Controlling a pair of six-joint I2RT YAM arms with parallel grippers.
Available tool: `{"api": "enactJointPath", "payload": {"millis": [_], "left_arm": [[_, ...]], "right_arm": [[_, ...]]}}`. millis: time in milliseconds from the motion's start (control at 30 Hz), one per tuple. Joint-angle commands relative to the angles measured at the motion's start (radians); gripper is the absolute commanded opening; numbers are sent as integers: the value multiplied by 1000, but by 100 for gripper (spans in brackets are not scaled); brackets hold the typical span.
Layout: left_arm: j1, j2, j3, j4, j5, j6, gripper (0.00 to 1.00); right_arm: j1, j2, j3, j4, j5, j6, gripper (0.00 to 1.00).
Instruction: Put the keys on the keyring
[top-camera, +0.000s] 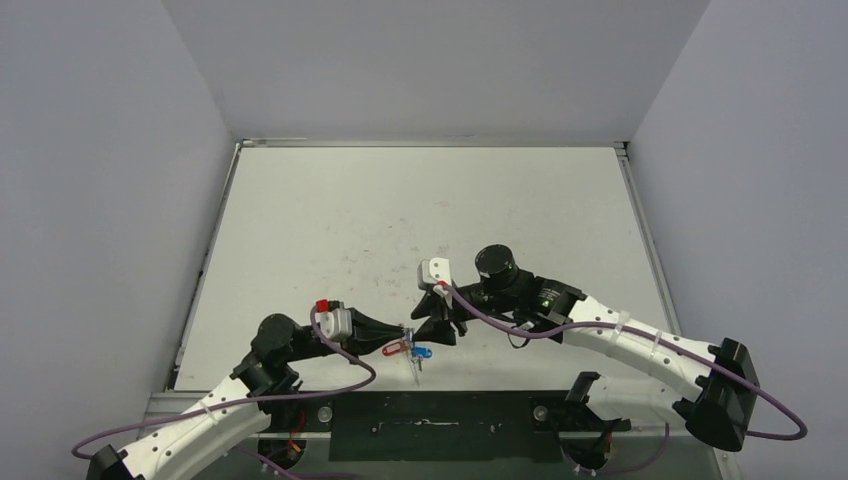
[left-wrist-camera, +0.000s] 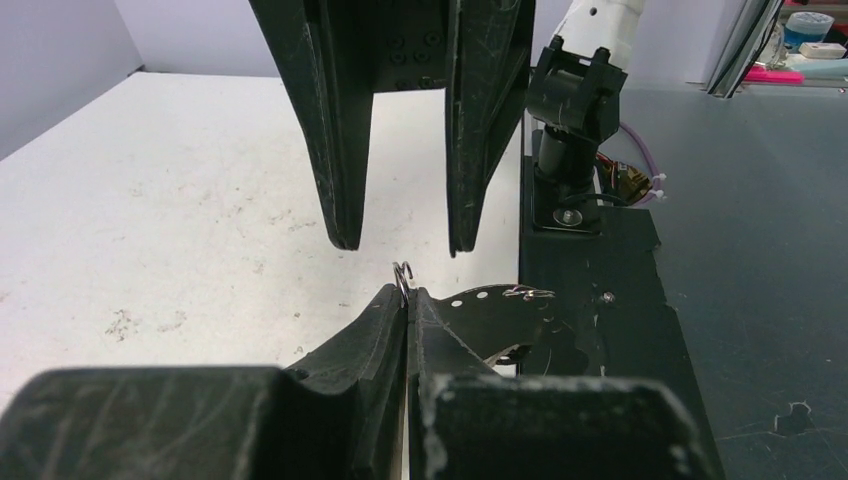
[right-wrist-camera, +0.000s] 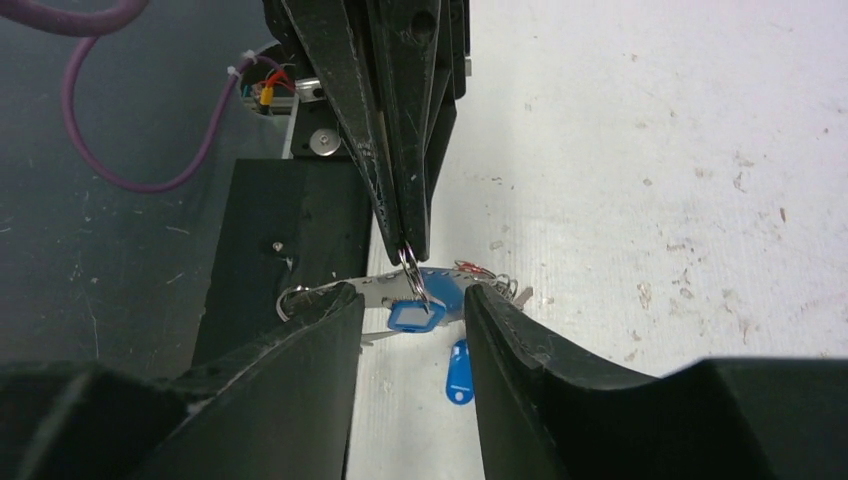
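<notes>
Where the two arms meet near the front edge of the worktop (top-camera: 400, 220), the keyring (right-wrist-camera: 410, 262) shows only as a thin loop of silvery wire pinched at the very tips of the left fingers (right-wrist-camera: 400, 200); these are nearly shut on it, with only a slight gap between them. Just below the loop hangs a light blue tag (right-wrist-camera: 414, 316), and a flat silver key (right-wrist-camera: 372, 293) lies crosswise behind it; how much of the hoop lies beyond the grip cannot be told. Lower in the right wrist view a darker blue oblong (right-wrist-camera: 459, 372) shows against the white surface; whether it is a second tag is unclear. From above, a red tag (top-camera: 391, 350) and a blue one sit side by side under the meeting fingertips. The right fingers (right-wrist-camera: 320, 340) stand partly apart, one on each side of the hanging tag and the loop; they grip nothing, though whether they brush the silver key cannot be told. Both arms reach inward from their bases.
</notes>
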Motion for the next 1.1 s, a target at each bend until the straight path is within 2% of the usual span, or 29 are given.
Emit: {"api": "enactJointPath", "payload": {"millis": [0,200,267,333,533,633,800,1067], "left_arm": [[-7,-14,12,116,14,-16,0],[-7,-14,15,119,14,-20,0],[-7,-14,17,122,14,-20,0],[-8,-14,19,119,14,-21,0],[-7,-21,25,93,-5,-20,0],[-7,-34,45,21,-40,-9,0],[-8,-52,91,-107,-79,27,14],[-8,-9,169,-263,-93,87,20]], "right_arm": [[-4,27,3,138,-72,10,40],[-3,58,-5,198,-99,39,29],[-4,69,-1,197,-99,41,17],[-4,77,4,184,-93,37,0],[-5,56,20,116,-67,24,0],[-5,43,42,59,-47,12,0],[2,59,121,-88,-1,-18,0],[40,105,231,-263,127,-21,0]]}}
